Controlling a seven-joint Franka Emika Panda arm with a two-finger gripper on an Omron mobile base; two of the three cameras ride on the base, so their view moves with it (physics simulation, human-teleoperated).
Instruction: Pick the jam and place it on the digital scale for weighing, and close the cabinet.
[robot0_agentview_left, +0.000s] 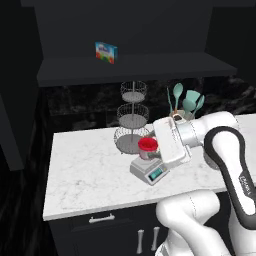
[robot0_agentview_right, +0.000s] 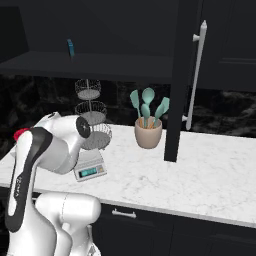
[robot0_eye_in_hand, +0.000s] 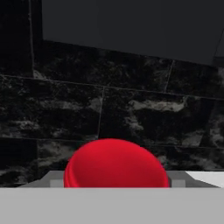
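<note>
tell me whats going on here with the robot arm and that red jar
The white arm is holding the jam in its gripper, not yet over the digital scale on the marble counter. The jaws are closed on the jar, which is well up in the air, away from the platform. The cabinet door overhead hangs open, so closing it remains. A blue box sits on the shelf inside.
</note>
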